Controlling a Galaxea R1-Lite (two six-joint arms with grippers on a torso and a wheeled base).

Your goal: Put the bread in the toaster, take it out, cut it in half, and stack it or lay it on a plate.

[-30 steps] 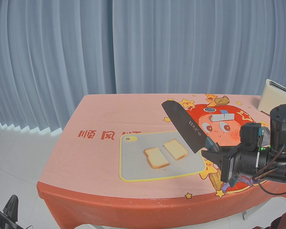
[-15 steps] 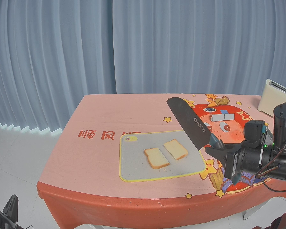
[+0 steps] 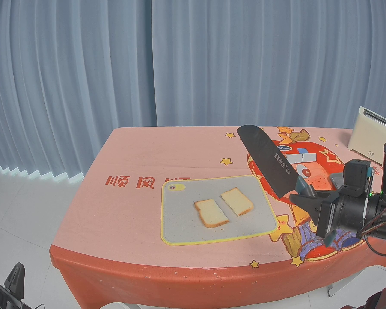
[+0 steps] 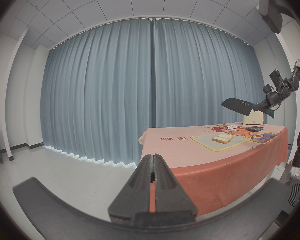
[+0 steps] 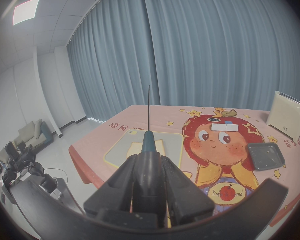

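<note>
Blue-grey curtains (image 3: 193, 52) hang behind the table (image 3: 137, 151), which is draped in a pink cartoon-printed cloth. The bread lies cut in two on a grey, yellow-rimmed cutting board (image 3: 180, 224) near the table's front edge. The nearer bread half (image 3: 211, 213) and the farther bread half (image 3: 237, 201) lie flat, side by side, with a narrow gap between them.

To the right of the board, a dark-bladed knife (image 3: 269, 159) is held in the air above the cloth. Its tip points up and away toward the far left. The right end effector (image 3: 306, 196) is clamped on its teal handle, and in the right wrist view the blade stands edge-on. A dark rectangular tray (image 5: 266, 155) rests on the cloth farther right. A cream toaster (image 3: 372, 134) stands at the far right corner. Two small white blocks (image 3: 300, 157) sit on the cartoon face.

The left end effector (image 4: 152, 180) hangs low, well apart from the table. Its fingers are pressed together on nothing.
</note>
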